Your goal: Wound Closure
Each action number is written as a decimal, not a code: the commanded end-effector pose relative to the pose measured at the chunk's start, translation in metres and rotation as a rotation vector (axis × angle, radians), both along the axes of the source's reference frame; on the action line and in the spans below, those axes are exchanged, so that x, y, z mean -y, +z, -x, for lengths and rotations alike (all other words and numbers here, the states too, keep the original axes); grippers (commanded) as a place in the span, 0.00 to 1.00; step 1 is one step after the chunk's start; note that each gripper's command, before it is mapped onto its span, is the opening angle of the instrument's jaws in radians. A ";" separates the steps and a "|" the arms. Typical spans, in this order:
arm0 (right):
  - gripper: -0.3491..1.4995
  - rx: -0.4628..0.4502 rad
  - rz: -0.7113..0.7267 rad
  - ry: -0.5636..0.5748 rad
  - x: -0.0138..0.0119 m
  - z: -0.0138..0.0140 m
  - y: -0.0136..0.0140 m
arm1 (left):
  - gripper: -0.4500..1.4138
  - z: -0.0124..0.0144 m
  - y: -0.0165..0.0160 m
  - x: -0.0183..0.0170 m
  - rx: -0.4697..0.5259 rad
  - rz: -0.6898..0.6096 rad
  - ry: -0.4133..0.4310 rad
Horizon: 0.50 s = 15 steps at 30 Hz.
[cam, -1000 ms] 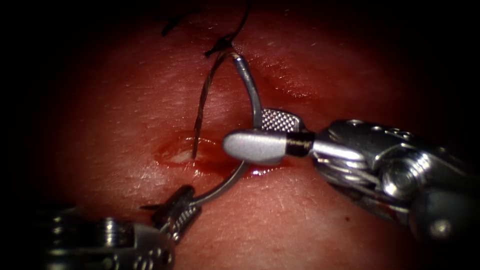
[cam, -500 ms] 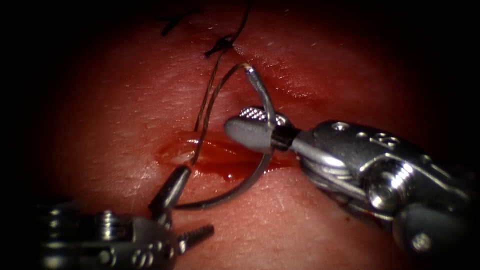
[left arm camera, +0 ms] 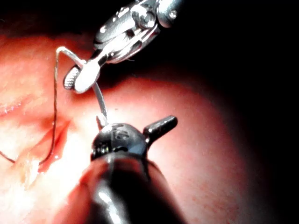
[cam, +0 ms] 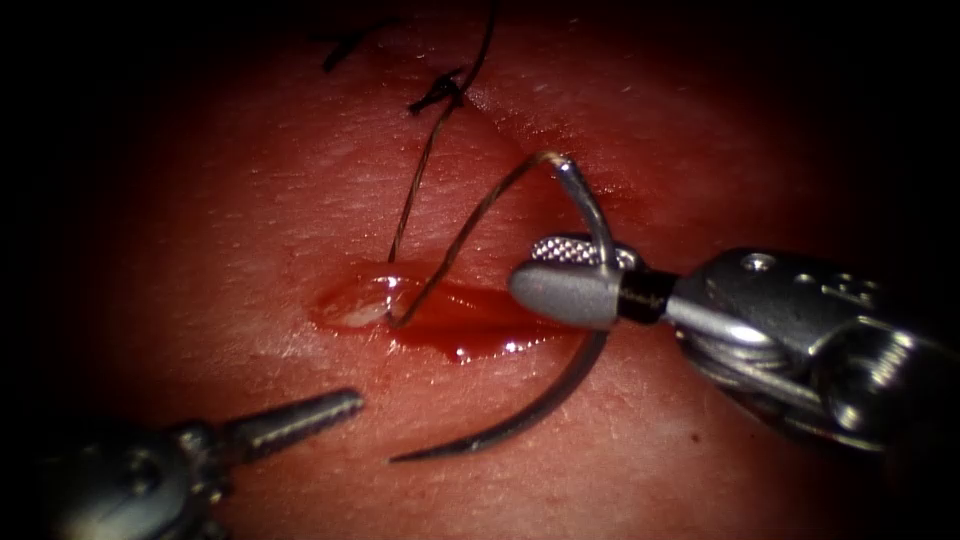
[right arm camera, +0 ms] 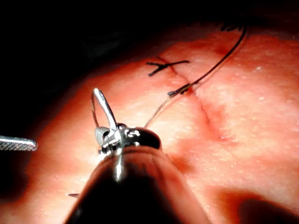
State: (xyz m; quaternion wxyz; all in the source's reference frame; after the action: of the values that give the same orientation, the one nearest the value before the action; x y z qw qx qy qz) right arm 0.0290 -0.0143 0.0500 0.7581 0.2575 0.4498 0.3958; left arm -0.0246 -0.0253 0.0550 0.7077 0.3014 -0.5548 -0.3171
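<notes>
Right pincer (cam: 560,285) pinching needle (cam: 590,215) near swage; left pincer (cam: 300,415) spread, empty

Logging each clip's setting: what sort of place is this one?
Most likely a surgical suturing practice bench. A slab of tissue carries a cut wet with red fluid. The right claw grips a curved needle mid-curve, clear of the tissue, thread trailing. The left claw holds nothing.
</notes>
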 end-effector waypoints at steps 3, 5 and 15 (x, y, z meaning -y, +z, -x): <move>0.00 -0.026 -0.076 -0.094 0.0010 -0.0005 -0.0005 | 0.75 0.0011 0.0021 -0.0008 -0.035 -0.055 0.075; 0.00 -0.038 -0.148 -0.147 0.0020 -0.0004 -0.0011 | 0.75 0.0011 0.0032 -0.0008 -0.057 -0.073 0.108; 0.00 -0.379 -0.115 -0.164 0.0007 -0.0004 -0.0014 | 0.78 0.0023 0.0079 0.0010 -0.034 -0.220 0.147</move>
State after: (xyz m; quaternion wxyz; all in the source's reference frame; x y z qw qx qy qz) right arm 0.0286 -0.0154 0.0482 0.6703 0.4078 0.5419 0.3013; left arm -0.0264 -0.0264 0.0627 0.6978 0.4189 -0.4778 -0.3305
